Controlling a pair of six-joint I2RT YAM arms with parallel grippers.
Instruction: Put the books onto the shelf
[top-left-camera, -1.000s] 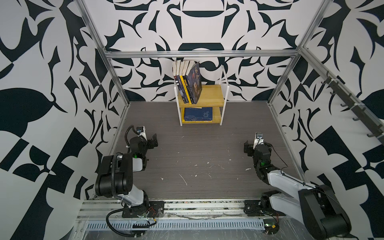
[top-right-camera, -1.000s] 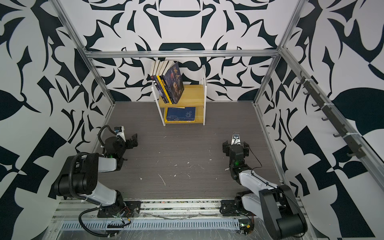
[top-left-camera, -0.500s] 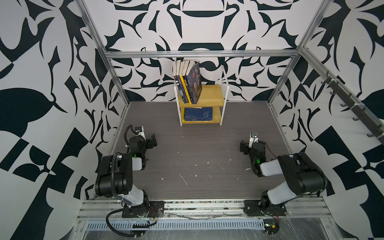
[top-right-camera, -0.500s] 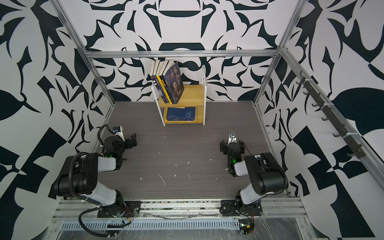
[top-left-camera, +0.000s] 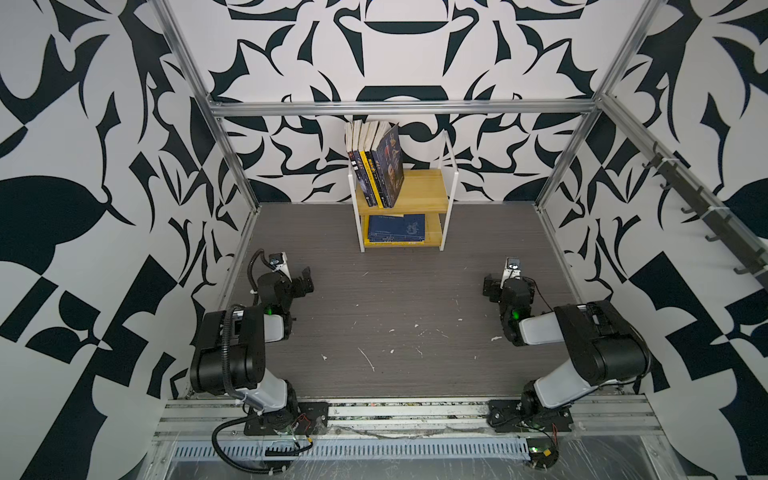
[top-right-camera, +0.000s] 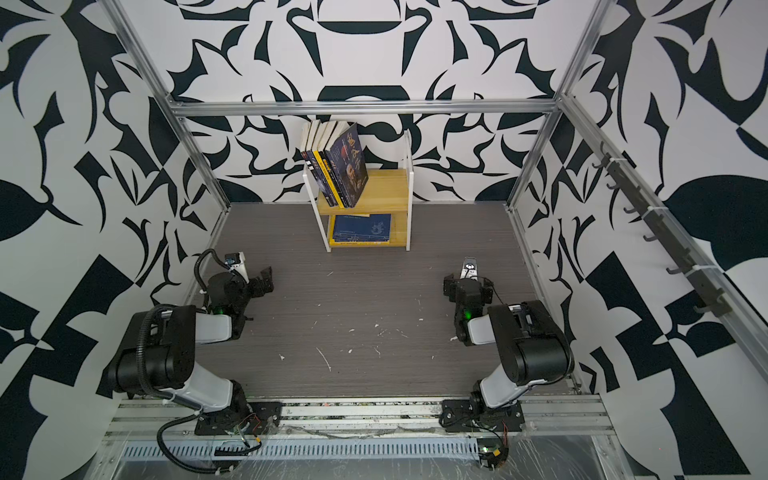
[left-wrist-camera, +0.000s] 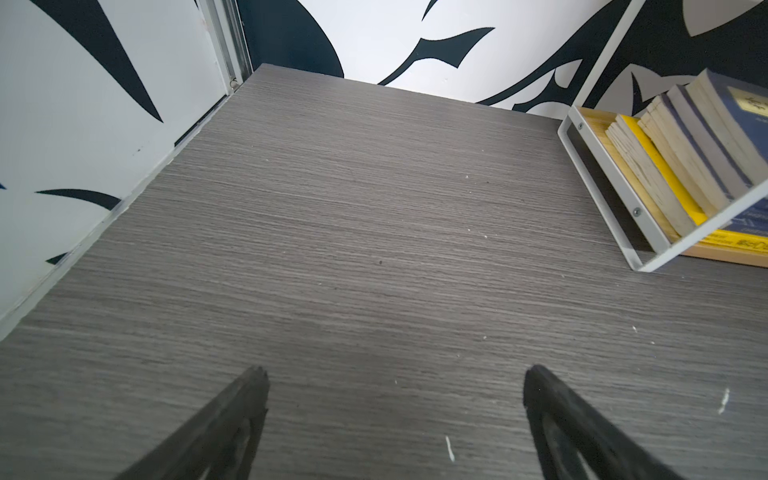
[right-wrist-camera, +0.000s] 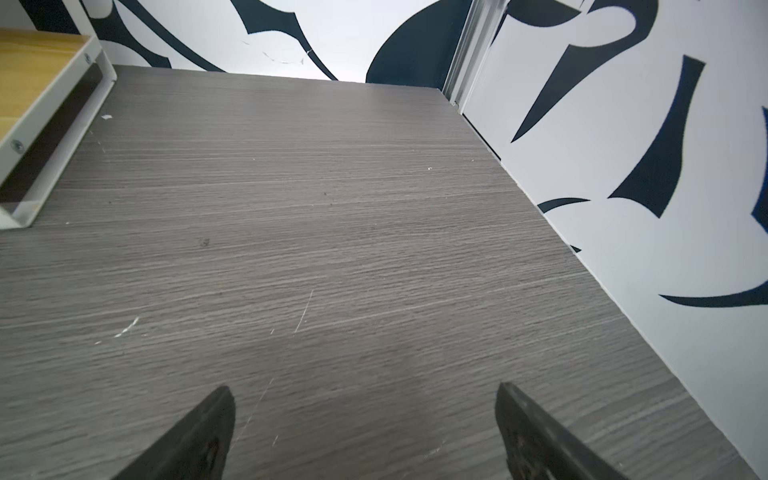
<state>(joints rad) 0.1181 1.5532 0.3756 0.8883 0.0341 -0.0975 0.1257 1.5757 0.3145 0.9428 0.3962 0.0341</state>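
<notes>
Far off across the table (top-left-camera: 395, 299), books (top-left-camera: 380, 170) on the shelf (top-left-camera: 428, 187), left gripper (left-wrist-camera: 397, 374) jaws wide, empty, right gripper (right-wrist-camera: 365, 390) likewise.

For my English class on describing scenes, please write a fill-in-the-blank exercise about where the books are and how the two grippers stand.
1. The upright books stand on the ___ board of the shelf.
2. On the lower board, the stacked books lie ___.
3. The left gripper and the right gripper both hold nothing, and their jaws are ___.

Missing words: upper; flat; open
</notes>
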